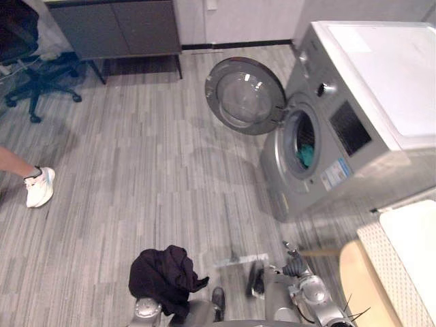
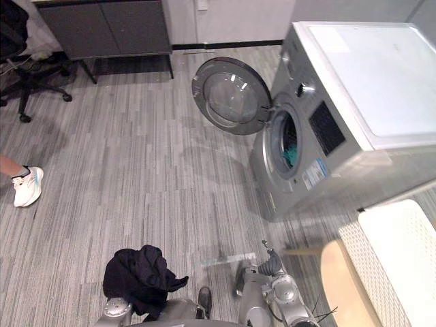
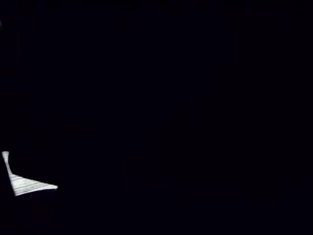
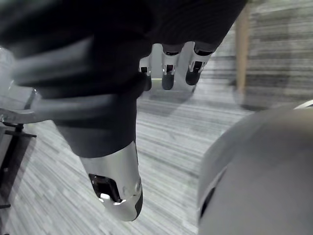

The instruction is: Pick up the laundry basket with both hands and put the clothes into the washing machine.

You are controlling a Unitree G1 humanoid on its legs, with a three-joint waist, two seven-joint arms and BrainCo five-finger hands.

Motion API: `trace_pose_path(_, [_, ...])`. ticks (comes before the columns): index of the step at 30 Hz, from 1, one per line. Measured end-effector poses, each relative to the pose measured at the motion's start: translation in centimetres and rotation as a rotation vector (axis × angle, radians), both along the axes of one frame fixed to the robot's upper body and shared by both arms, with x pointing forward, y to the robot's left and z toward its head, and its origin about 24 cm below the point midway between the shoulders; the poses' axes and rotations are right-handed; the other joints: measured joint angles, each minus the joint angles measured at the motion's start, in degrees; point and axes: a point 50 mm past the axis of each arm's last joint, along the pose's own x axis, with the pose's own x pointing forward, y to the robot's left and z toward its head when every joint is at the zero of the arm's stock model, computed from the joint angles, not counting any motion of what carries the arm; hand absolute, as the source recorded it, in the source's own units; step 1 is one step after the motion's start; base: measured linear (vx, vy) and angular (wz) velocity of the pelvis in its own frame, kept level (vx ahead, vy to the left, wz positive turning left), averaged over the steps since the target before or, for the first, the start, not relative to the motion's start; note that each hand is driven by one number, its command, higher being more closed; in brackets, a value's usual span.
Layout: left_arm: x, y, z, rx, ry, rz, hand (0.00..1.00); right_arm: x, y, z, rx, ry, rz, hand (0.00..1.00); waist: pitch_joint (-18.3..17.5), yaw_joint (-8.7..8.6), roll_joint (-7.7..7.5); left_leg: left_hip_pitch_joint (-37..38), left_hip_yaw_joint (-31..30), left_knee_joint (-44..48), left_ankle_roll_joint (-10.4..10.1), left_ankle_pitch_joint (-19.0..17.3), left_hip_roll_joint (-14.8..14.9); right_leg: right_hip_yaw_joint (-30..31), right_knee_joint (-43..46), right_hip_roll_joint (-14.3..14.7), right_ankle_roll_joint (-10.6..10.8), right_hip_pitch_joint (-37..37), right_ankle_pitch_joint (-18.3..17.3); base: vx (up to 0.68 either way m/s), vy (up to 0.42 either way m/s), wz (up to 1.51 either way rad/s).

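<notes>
The washing machine [image 1: 368, 88] is seen at the robot's front right on the grey striped floor [image 1: 136, 170]. Its round door [image 1: 245, 95] is swung fully open toward the robot's left, and a teal cloth [image 1: 306, 155] is visible inside the drum opening. A dark cabinet [image 1: 116, 27] is set against the far wall, with an office chair [image 1: 34, 68] at the far left.

The white laundry basket [image 1: 392, 272], with a perforated wall, is placed at the robot's right, near the washing machine and apart from both hands. A tan wooden surface [image 1: 357, 286] with a rounded edge is seen just beside it; whether the basket rests on this cannot be told.

A bundle of dark clothing [image 1: 167, 272] is carried low at the robot's front left, well apart from the washing machine. The left hand is buried under this clothing, and is grasping the cloth.

The right hand [image 1: 294, 266] is held low at the front right, above the floor. In the right wrist view its fingers [image 4: 168, 73] are extended and relaxed, with the thumb [image 4: 117, 191] set apart from them. Nothing is held or touched by this hand.

A person's white shoe [image 1: 39, 187] is seen at the left edge.
</notes>
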Motion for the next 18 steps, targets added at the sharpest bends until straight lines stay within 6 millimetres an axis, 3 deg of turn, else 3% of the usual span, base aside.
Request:
trace_pose_path(1, [0.0, 0.0, 0.0, 0.001, -0.001, -0.002, 1.0, 0.0, 0.0, 0.0, 0.0, 0.0, 0.0, 0.0, -0.2, -0.27, -0.48, 0.9, -0.3, -0.4, -0.6, -0.5, -0.1, 0.1, -1.4, -0.1, -0.5, -0.3, 1.3, 0.55, -0.119, 0.92])
trace_pose_path(3, [0.1, -0.1, 0.3, 0.002, -0.021, -0.008, 1.0, -0.1, 0.1, 0.0, 0.006, 0.001, 0.002, 0.0, -0.6, -1.08, -0.69, 3.3, -1.4, 3.9, -5.8, -4.2, 0.6, -0.2, -0.8, 0.7, -6.9, 0.7, 8.1, 0.66, -0.181, 0.93])
trace_pose_path(4, [0.3, -0.4, 0.4, -0.003, -0.027, -0.011, 1.0, -0.1, -0.1, 0.0, 0.002, 0.0, 0.0, 0.0, -0.4, -1.62, -0.44, 1.8, -0.7, 8.6, -6.7, -4.7, 1.0, -0.2, 0.0, 0.9, -7.1, 1.2, 9.2, 0.81, -0.249, 0.49])
trace_pose_path(5, [0.5, -0.9, 0.6, -0.023, -0.043, -0.008, 1.0, 0.6, -0.2, 0.4, 0.0, -0.021, 0.005, 0.0, -0.5, -0.8, 1.49, -4.1, 2.8, 22.6, -9.2, -3.7, 3.9, -0.8, 0.2, 3.1, -7.9, 3.0, 7.4, 0.8, -0.2, -0.12])
trace_pose_path(6, [0.2, -1.1, 0.6, -0.034, -0.044, -0.008, 1.0, 1.4, 0.0, 0.9, 0.0, -0.046, 0.019, 0.0, -0.4, -0.04, 2.7, -8.2, 5.7, 33.9, -11.4, 0.5, 6.9, 0.0, -1.9, 5.4, -8.6, 5.7, 6.2, 0.79, -0.162, -0.54])
trace_pose_path(7, [0.0, -1.2, 0.5, -0.039, -0.039, -0.009, 1.0, 1.7, 0.2, 1.2, 0.004, -0.061, 0.023, 0.0, -0.3, 0.43, 3.11, -10.1, 6.6, 39.4, -10.6, 2.7, 8.9, 0.9, -3.2, 6.8, -9.1, 7.6, 5.8, 0.66, -0.058, -0.98])
trace_pose_path(8, [0.1, -1.4, 0.5, -0.048, -0.039, -0.02, 1.0, 2.2, 0.5, 1.5, 0.021, -0.086, 0.015, 0.0, 0.0, 1.33, 3.17, -13.1, 8.6, 48.4, -8.0, 1.1, 12.0, 3.0, -5.8, 9.3, -9.8, 12.4, 4.8, 0.64, -0.047, -0.87])
trace_pose_path(9, [0.4, -1.7, 0.6, -0.053, -0.051, -0.028, 1.0, 2.3, 0.7, 1.6, 0.03, -0.093, 0.009, 0.0, 0.5, 1.58, 2.32, -14.5, 9.6, 50.6, -5.9, -0.2, 12.7, 4.2, -7.5, 9.5, -9.5, 16.0, 3.9, 0.62, -0.044, -0.77])
trace_pose_path(12, [2.1, -2.7, 2.2, -0.068, -0.144, -0.074, 1.0, 2.3, 0.5, 1.6, 0.033, -0.096, -0.005, 0.0, 1.4, 2.74, 0.65, -19.4, 9.9, 44.9, -3.8, -2.2, 12.5, 9.4, -11.7, 8.5, -8.1, 23.0, 2.1, 0.52, 0.042, -0.76])
trace_pose_path(13, [2.9, -3.1, 2.8, -0.078, -0.179, -0.09, 1.0, 2.7, 0.1, 1.9, 0.032, -0.108, -0.028, 0.0, 1.7, 2.71, 0.52, -22.2, 8.0, 35.1, -4.6, -2.7, 11.2, 11.2, -12.3, 7.3, -7.7, 24.7, 1.9, 0.46, 0.143, -0.82])
trace_pose_path(15, [3.3, -3.3, 3.1, -0.085, -0.195, -0.102, 1.0, 2.8, -0.1, 1.9, 0.033, -0.115, -0.053, 0.0, 2.1, 2.75, 0.25, -22.7, 4.6, 25.3, -6.0, -1.7, 9.5, 13.0, -12.2, 6.1, -6.8, 25.7, 1.4, 0.39, 0.189, -0.76])
trace_pose_path(16, [3.6, -3.7, 3.4, -0.091, -0.213, -0.113, 1.0, 2.5, -0.5, 1.9, 0.026, -0.114, -0.076, 0.0, 2.0, 2.8, 0.63, -21.8, -1.9, 12.8, -9.1, 2.3, 7.9, 15.8, -11.7, 5.3, -4.2, 26.5, -0.3, 0.44, 0.314, -1.08])
trace_pose_path(17, [3.4, -4.1, 3.4, -0.104, -0.214, -0.116, 1.0, 2.4, -0.9, 1.9, 0.015, -0.115, -0.077, 0.0, 1.6, 2.85, 2.3, -20.8, -6.6, 6.0, -10.8, 8.8, 8.5, 17.5, -11.1, 6.1, -2.1, 26.8, -1.6, 0.54, 0.46, -1.74])
trace_pose_path(18, [2.8, -4.9, 3.1, -0.128, -0.206, -0.116, 1.0, 2.2, -1.4, 1.8, -0.008, -0.104, -0.073, 0.0, 1.1, 3.16, 4.82, -20.7, -9.5, 6.2, -9.2, 14.5, 10.6, 20.9, -9.6, 7.4, 0.8, 27.1, -5.4, 0.42, 0.437, -1.28])
